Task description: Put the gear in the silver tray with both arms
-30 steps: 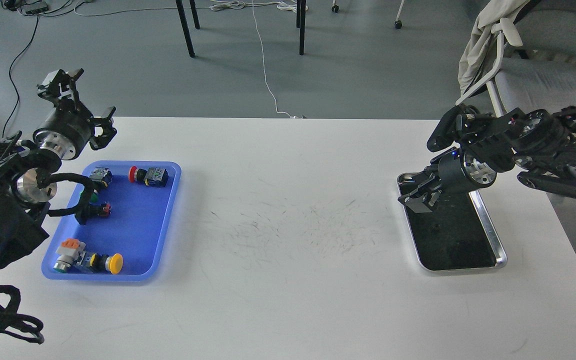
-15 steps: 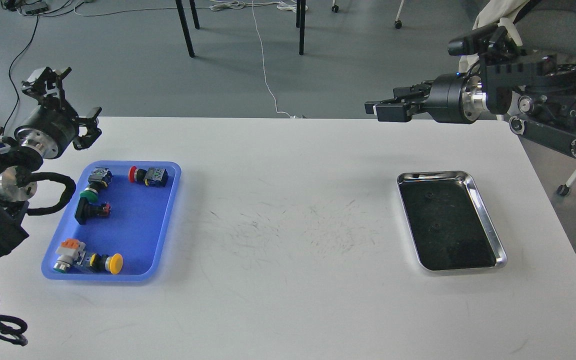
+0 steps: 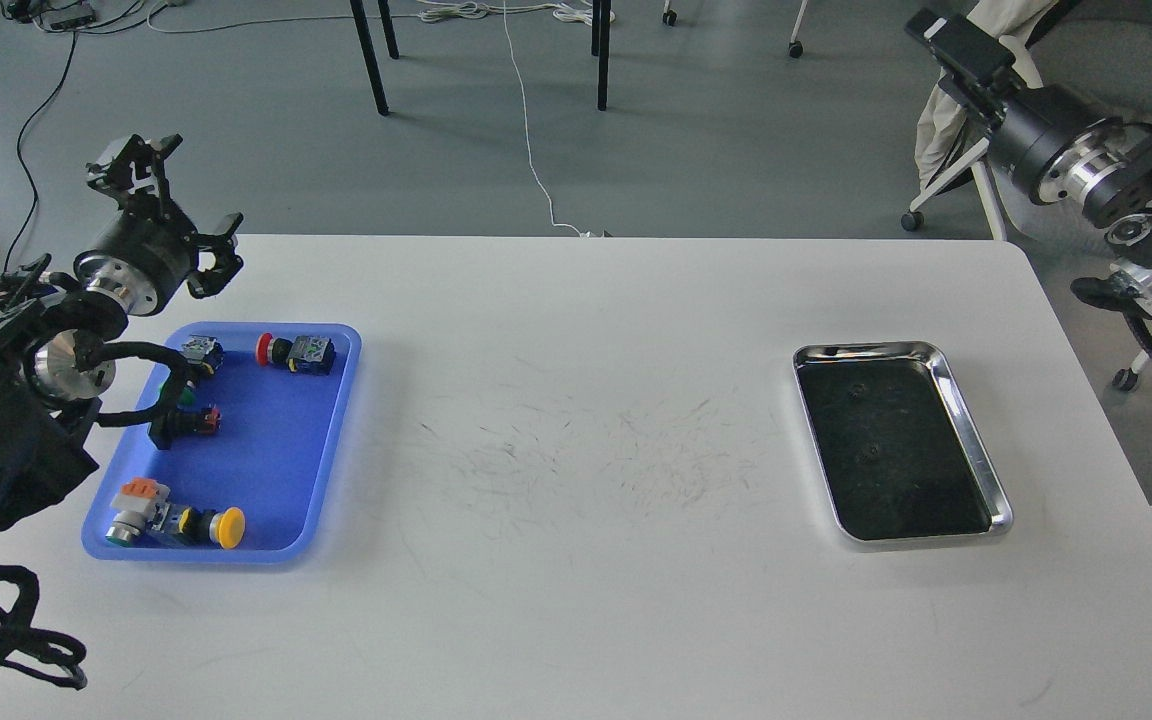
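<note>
Head view: silver tray (image 3: 976,450) lies on the right part of the white table (image 3: 586,400), its dark bottom bare, with no gear in it. Blue tray (image 3: 331,440) sits on the left part, well apart from the silver one. It holds push-button parts: a red-capped one (image 3: 294,351) at the far right, a grey one (image 3: 202,353) at the far left, a black-and-red one (image 3: 186,415) midway along the left side, and a yellow-capped one (image 3: 176,522) along the near edge.

Left arm (image 3: 26,400) comes in over the table's left edge and partly covers the blue tray's left side. Left gripper (image 3: 171,195) is raised above the far left corner of the table, fingers spread wide apart, holding nothing.

Right arm (image 3: 1126,190) is lifted off the table's far right, over the floor. Right gripper (image 3: 966,55) points up and to the left, seen dark and end-on, so I cannot tell how its fingers stand. It is well apart from the silver tray.
</note>
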